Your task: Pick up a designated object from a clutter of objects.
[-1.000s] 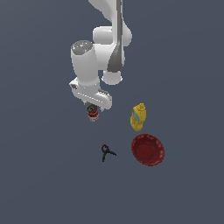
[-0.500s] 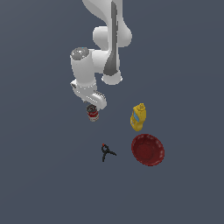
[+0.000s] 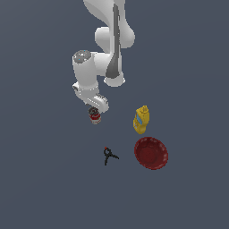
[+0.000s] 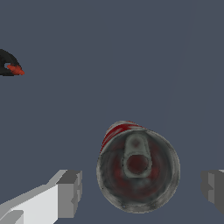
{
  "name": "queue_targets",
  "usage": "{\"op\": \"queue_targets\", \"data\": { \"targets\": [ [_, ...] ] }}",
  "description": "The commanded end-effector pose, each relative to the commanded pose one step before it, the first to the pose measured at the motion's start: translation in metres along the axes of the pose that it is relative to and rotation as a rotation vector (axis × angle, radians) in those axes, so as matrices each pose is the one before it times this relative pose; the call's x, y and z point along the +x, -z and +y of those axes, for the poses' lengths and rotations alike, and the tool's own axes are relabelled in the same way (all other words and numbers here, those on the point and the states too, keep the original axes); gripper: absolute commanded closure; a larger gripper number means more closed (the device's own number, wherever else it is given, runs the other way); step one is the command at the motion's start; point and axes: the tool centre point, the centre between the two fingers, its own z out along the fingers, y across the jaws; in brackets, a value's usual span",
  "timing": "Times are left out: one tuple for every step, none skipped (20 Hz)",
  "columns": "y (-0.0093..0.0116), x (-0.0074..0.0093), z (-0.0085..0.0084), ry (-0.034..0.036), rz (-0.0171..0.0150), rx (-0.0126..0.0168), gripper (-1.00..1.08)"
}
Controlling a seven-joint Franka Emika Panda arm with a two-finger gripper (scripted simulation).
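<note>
Lowered since a second ago, your hand now brackets the red-and-white can at left of centre in the exterior view, fingers apart on either side without touching, so you look ready to close.

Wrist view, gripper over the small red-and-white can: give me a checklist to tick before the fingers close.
1. Small red-and-white cylindrical can with grey metal top lies between the fingers: ok.
2. Gripper open, gaps on both sides of the can: ok.
3. Can centred in the gap: ok, it sits roughly midway between the fingers.
4. Small black clamp with red tip, yellow squeeze bottle and dark red round bowl apart from the can: ok.
5. Fingers low enough on the can: cannot tell.
</note>
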Motion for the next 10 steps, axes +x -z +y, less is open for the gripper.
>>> {"op": "queue_targets", "data": {
  "targets": [
    [-0.00636, -0.00048, 0.00035, -0.00042, -0.00031, -0.00059, -0.92],
    [-0.00351, -0.00009, 0.00018, -0.00045, 0.00013, -0.00014, -0.92],
    [-0.00396, -0.00008, 0.00017, -0.00046, 0.00012, -0.00010, -0.92],
    [-0.00443, -0.00014, -0.00002, 0.00000, 0.00000, 0.00000, -0.92],
    [-0.00477, -0.00006, 0.00023, -0.00067, 0.00014, -0.00007, -0.92],
    [-0.00454, -0.00007, 0.00015, -0.00048, 0.00009, -0.00004, -0.92],
    [-0.00409, -0.00012, -0.00004, 0.00000, 0.00000, 0.00000, -0.92],
    [-0.00357, -0.00001, 0.00023, -0.00068, 0.00011, -0.00005, -0.92],
    [-0.00311, -0.00008, -0.00004, 0.00000, 0.00000, 0.00000, -0.92],
    [-0.00260, 0.00001, 0.00015, -0.00048, 0.00005, 0.00003, -0.92]
  ]
}}
